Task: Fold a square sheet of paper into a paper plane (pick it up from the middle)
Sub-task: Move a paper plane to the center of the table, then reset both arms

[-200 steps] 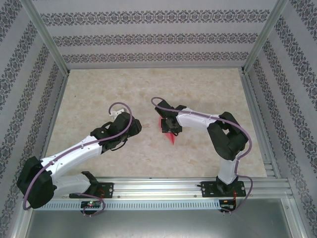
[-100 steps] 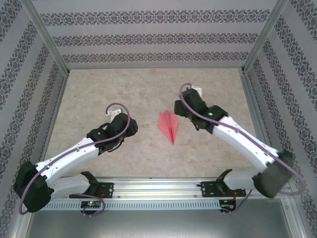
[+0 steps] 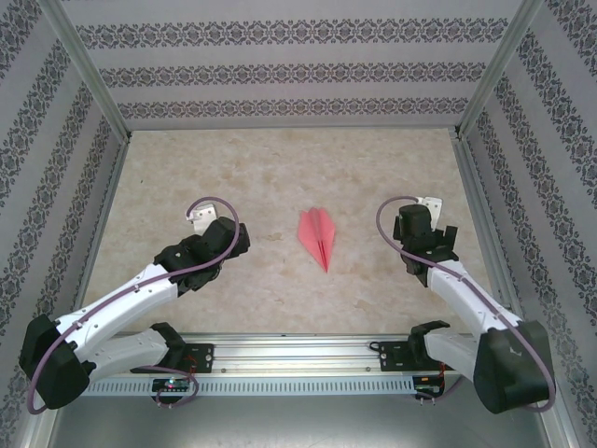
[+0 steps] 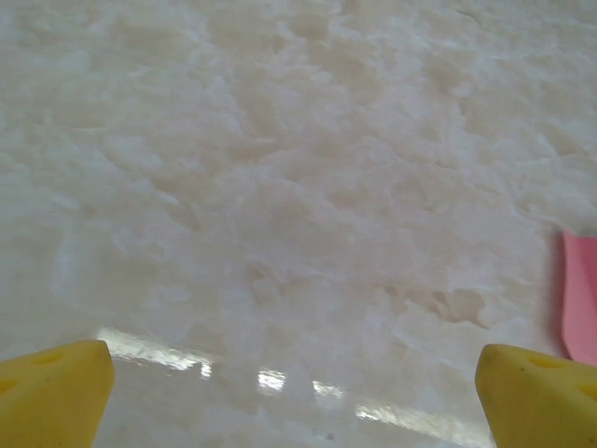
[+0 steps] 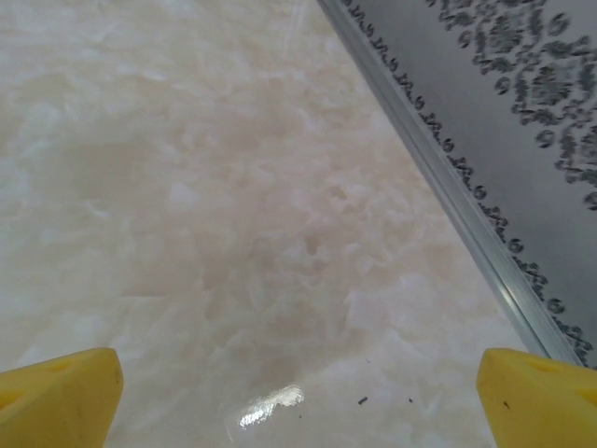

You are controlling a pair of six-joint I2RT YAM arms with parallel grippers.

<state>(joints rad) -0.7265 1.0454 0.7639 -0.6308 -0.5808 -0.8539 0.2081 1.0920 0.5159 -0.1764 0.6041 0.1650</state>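
Fingers on our left gripper stand wide apart, holding nothing. Between both grippers we see the paper plane: a slim pink-red dart, flat on the beige marbled table, tip toward its near edge. Our right gripper gapes empty. Patterned walls enclose everything.
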